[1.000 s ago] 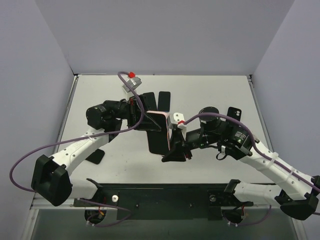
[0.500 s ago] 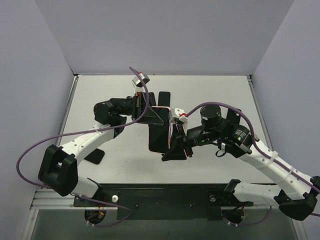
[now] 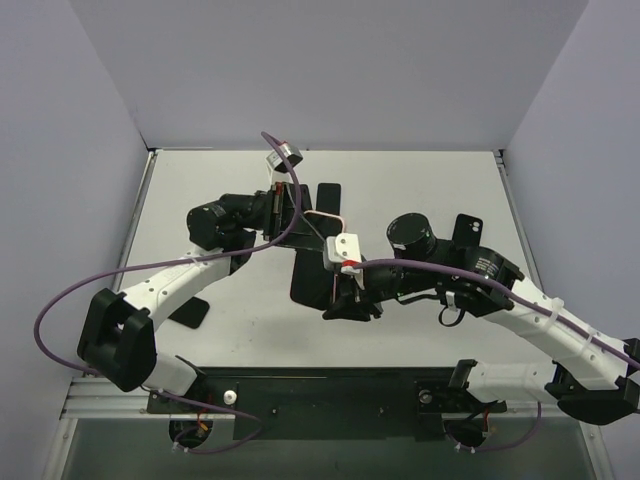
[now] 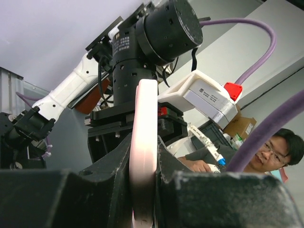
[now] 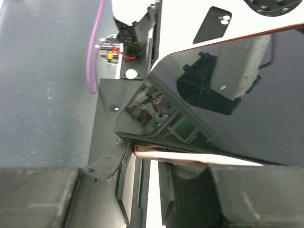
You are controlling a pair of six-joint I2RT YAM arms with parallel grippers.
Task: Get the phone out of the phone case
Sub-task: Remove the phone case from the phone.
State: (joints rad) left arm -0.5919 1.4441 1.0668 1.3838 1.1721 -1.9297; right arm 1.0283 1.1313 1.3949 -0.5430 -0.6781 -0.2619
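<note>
While I watched, left gripper and right gripper both kept holding the pink rubbery phone case, glossy black phone inside it.

Left arm: white link rising from the near-left base, elbow bent, black wrist turned toward centre.
Left pincer: raised, fingers drawn close, with only a narrow gap between them.
Right arm: reaching in from the near-right base, wrist pointing leftward.
Right pincer: near the left one, fingers likewise narrowly set, clamped.
</note>
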